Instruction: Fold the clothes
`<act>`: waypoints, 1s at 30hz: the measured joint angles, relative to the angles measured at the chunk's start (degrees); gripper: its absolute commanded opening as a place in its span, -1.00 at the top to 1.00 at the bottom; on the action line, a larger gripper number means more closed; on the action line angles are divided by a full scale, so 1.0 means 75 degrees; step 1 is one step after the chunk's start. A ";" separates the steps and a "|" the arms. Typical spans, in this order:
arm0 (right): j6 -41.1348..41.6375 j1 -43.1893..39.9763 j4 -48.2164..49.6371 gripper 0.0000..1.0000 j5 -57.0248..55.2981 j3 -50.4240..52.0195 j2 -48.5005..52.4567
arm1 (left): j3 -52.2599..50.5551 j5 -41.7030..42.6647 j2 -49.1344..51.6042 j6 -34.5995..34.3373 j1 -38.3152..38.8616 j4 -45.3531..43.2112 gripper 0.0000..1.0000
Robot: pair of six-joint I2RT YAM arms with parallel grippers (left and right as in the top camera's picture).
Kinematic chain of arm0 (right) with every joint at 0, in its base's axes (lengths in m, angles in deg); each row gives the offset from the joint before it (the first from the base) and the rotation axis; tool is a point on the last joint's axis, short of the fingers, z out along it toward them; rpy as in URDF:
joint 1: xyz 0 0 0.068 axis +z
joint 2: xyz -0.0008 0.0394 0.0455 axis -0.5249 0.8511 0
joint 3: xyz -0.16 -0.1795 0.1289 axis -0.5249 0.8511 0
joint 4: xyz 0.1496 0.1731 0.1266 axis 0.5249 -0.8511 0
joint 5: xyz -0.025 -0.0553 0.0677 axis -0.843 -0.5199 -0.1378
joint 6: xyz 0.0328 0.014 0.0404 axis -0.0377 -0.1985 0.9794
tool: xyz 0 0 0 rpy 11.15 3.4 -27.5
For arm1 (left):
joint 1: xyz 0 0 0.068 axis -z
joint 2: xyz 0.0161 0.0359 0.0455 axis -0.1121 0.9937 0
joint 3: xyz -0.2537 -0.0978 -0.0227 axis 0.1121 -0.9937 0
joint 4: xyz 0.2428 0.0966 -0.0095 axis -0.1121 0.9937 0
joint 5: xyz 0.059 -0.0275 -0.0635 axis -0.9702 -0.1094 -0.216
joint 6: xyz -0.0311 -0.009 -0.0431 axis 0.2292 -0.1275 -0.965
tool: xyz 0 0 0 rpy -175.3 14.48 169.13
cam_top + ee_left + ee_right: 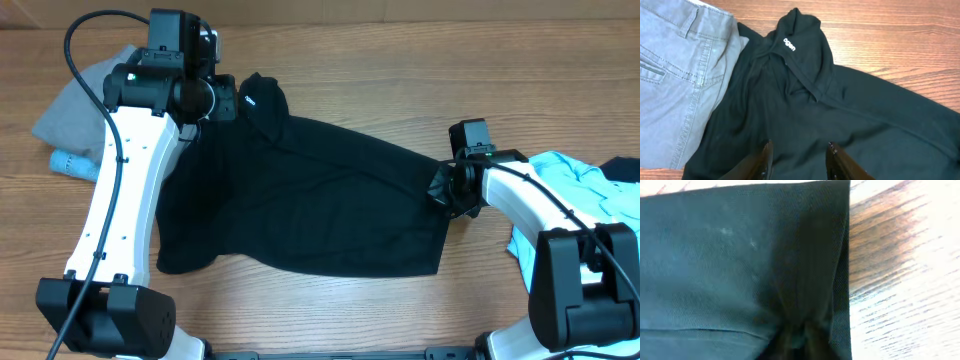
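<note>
The clothes, a black top (300, 195), lie spread flat across the table, with the small white logo (789, 45) at the bunched upper-left end. My left gripper (799, 150) hovers open over that end of the top (850, 115), nothing between its fingers (765, 160). From overhead it (225, 100) sits beside the logo. My right gripper (447, 187) is at the top's right edge, shut on a gathered pinch of fabric. In the right wrist view the black cloth (740, 255) creases down into the jaws at the bottom edge, which hides the fingers.
Grey shorts (75, 110) lie at the far left, touching the black top, with a back pocket (652, 70) showing. A light-blue T-shirt (570, 185) lies at the right beside my right arm. A small light-blue item (72, 163) pokes out below the shorts.
</note>
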 measured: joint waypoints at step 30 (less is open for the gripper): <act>-0.0300 -0.1495 0.1119 0.22 0.1527 -0.0061 0.0256 | 0.0000 0.0023 0.0000 0.0379 0.0000 0.0799 0.14</act>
